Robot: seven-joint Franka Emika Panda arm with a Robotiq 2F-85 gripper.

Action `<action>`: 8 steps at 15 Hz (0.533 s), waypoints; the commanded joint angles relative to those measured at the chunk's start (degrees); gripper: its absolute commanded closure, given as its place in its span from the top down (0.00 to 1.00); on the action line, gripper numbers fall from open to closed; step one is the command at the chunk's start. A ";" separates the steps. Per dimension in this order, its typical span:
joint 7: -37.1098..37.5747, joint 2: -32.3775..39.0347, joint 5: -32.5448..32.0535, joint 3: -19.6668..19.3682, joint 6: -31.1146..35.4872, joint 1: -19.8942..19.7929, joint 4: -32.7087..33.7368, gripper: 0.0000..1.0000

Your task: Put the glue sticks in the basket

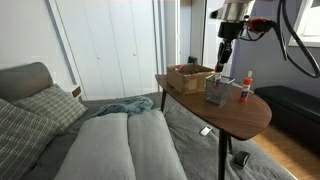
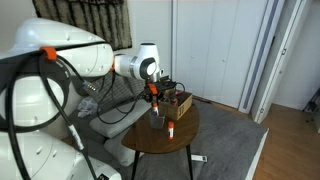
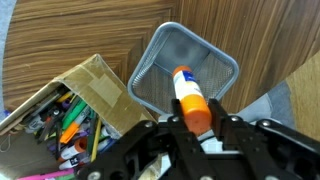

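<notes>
In the wrist view my gripper (image 3: 197, 122) is shut on a glue stick (image 3: 187, 92), a white tube with an orange cap. It hangs right over the open grey mesh basket (image 3: 160, 55). In an exterior view the gripper (image 1: 224, 60) is above the basket (image 1: 217, 92) on the round wooden table (image 1: 240, 115). A second glue stick (image 1: 245, 87) stands upright on the table beside the basket. It also shows in the other exterior view (image 2: 171, 128), in front of the basket (image 2: 157, 119) and gripper (image 2: 153, 98).
A brown open cardboard box (image 3: 70, 110) full of pens and clutter sits next to the basket; it shows in both exterior views (image 1: 188, 77) (image 2: 177, 102). A grey sofa with cushions (image 1: 60, 130) stands beside the table. The table edge lies close behind the basket.
</notes>
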 commanded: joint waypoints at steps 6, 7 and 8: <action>-0.96 -0.85 -0.66 0.67 -0.98 -2.26 1.60 0.84; -0.80 -1.72 -0.98 0.59 -1.59 -2.68 2.19 0.90; -0.54 -2.46 -1.90 0.60 -1.93 -3.36 2.66 0.98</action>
